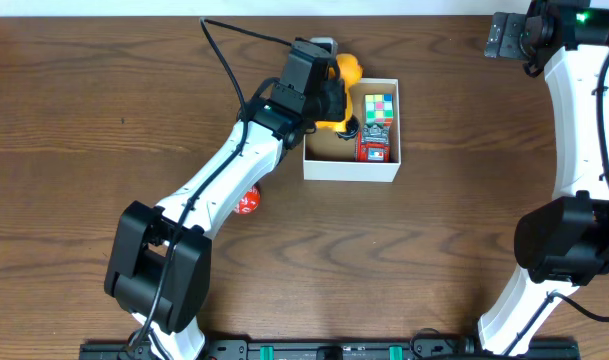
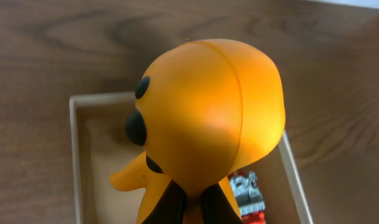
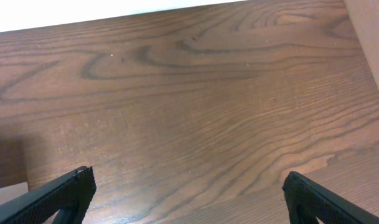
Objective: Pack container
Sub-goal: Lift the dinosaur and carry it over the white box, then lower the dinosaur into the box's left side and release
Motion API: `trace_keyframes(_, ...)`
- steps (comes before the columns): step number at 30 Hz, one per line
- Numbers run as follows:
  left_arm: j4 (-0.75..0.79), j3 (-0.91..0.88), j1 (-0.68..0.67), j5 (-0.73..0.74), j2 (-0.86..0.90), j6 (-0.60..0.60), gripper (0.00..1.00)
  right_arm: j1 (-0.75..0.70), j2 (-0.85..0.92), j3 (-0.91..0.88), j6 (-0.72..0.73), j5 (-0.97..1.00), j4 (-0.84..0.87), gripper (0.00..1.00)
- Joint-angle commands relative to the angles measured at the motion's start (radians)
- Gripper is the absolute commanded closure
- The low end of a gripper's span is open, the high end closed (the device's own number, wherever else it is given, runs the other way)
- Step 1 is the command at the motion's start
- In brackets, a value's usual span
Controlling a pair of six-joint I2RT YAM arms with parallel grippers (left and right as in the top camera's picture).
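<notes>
Left wrist: left hand [image 2: 190, 205] grips orange toy [image 2: 208, 118] above container [image 2: 77, 155] | overhead only: red ball [image 1: 248, 203] | right hand [image 3: 189, 186] open

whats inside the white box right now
A colour cube and a red toy lie in the container on its right side. The orange toy in the left gripper covers much of the left side.

- The container [image 1: 350, 170] lies on the table [image 1: 104, 120], towards its far edge.
- Inside the container, a cube puzzle [image 1: 380, 107] sits in the far right corner, with a toy vehicle [image 1: 375, 145] just before it along the right wall.
- A round-headed toy [image 2: 208, 118], clasped in the left gripper [image 2: 190, 208], is over the container's left half, with its head above the far wall.
- A ball [image 1: 248, 203] lies left of the container and nearer the robot, partly under the left arm.
- The right gripper [image 1: 504, 38] is well right of the container, farther back.
</notes>
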Motion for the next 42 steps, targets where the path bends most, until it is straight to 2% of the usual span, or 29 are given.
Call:
trace_keyframes(1, -0.038, 0.016, 0.002, -0.01, 0.005, -0.053, 0.94, -0.006, 0.003, 0.0, 0.016, 0.0, -0.001, 0.01)
trace_keyframes(5, -0.092, 0.014, -0.008, -0.01, 0.008, -0.064, 0.94, -0.006, 0.003, -0.001, 0.016, 0.0, -0.001, 0.01)
trace_keyframes(11, -0.096, 0.013, -0.011, -0.029, 0.018, -0.065, 0.94, -0.006, 0.003, -0.001, 0.016, 0.0, -0.001, 0.01)
trace_keyframes(21, -0.103, 0.013, -0.021, -0.035, 0.095, -0.212, 0.94, -0.008, 0.003, 0.0, 0.016, 0.0, -0.001, 0.01)
trace_keyframes(28, -0.111, 0.013, -0.021, -0.035, 0.102, -0.221, 0.93, -0.008, 0.003, 0.0, 0.016, 0.0, -0.001, 0.01)
trace_keyframes(29, -0.114, 0.013, -0.021, -0.035, 0.102, -0.221, 0.91, -0.008, 0.003, 0.0, 0.016, 0.0, -0.001, 0.01)
trace_keyframes(30, -0.115, 0.013, -0.021, -0.035, 0.102, -0.221, 0.83, -0.008, 0.003, -0.001, 0.016, 0.0, -0.001, 0.01)
trace_keyframes(32, -0.113, 0.013, -0.021, -0.035, 0.102, -0.221, 0.61, -0.008, 0.003, -0.001, 0.016, 0.0, -0.001, 0.01)
trace_keyframes(35, -0.099, 0.013, -0.021, -0.035, 0.101, -0.221, 0.45, -0.008, 0.003, -0.001, 0.016, 0.0, -0.001, 0.01)
trace_keyframes(37, -0.089, 0.013, -0.021, -0.035, 0.099, -0.22, 0.41, -0.008, 0.003, -0.001, 0.016, 0.0, -0.001, 0.01)
trace_keyframes(42, -0.066, 0.017, -0.001, -0.037, 0.067, -0.209, 0.4, -0.008, 0.003, -0.001, 0.016, 0.0, -0.001, 0.01)
